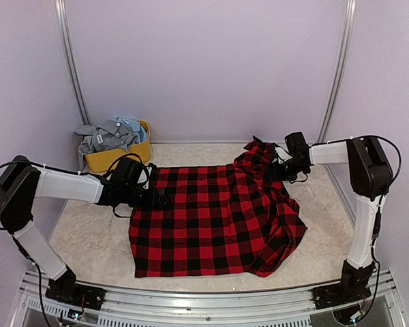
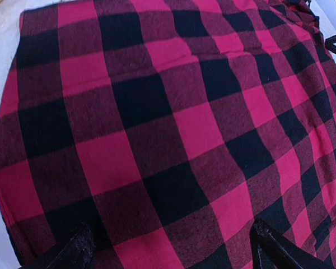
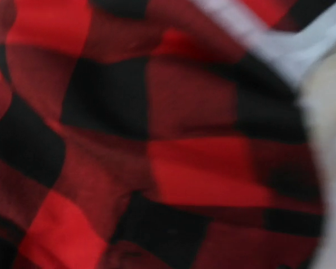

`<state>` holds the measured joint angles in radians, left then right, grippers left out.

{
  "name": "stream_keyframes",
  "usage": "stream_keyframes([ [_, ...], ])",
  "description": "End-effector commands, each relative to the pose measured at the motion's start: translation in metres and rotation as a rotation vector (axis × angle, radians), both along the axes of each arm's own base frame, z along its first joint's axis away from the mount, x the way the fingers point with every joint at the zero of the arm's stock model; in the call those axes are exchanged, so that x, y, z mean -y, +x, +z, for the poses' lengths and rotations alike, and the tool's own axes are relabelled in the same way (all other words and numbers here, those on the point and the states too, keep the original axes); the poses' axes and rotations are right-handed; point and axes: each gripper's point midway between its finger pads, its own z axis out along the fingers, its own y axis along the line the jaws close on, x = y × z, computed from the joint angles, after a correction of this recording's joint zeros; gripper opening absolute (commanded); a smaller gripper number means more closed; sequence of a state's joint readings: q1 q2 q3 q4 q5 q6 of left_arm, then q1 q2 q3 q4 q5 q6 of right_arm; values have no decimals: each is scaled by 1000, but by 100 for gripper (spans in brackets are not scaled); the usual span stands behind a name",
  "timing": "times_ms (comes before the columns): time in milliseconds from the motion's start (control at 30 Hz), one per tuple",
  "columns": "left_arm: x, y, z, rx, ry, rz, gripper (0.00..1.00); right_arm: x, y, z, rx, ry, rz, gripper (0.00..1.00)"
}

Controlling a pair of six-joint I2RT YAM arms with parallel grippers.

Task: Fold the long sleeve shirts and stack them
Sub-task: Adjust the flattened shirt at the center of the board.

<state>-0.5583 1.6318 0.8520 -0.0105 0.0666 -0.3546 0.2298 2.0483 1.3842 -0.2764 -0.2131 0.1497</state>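
Two matching robot arms. The left arm [image 1: 65, 185] and right arm [image 1: 363, 225] are built of white tubular links joined by bulky black joint housings. Thin black cables [image 1: 388, 146] arc back from each wrist. The left gripper [image 2: 171, 227] has two matte black, tapered fingers [image 2: 73, 252] with a slightly rough surface.

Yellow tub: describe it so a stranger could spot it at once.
Start at the pale table and go to its far left corner, beyond the red-and-black flannel shirt. There sits the yellow tub, heaped with grey and pale blue clothes. It is the only yellow thing in view.
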Motion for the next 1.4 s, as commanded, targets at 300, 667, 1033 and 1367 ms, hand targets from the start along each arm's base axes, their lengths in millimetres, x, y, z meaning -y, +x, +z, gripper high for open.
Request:
stream_keyframes([
  [300,-25,-14,-61,-126,88,77,89,6,38,-48,-81,-49,-76,78],
  [667,-87,4,-94,-172,267,212,88,26,40,-37,-62,-151,-132,79],
  [1033,-46,23,-36,-28,129,152,96,8,20,65,172,-76,-52,89],
  [1367,-3,24,44,164,16,81,99,-18,-80,80,160,-117,32,97],
])
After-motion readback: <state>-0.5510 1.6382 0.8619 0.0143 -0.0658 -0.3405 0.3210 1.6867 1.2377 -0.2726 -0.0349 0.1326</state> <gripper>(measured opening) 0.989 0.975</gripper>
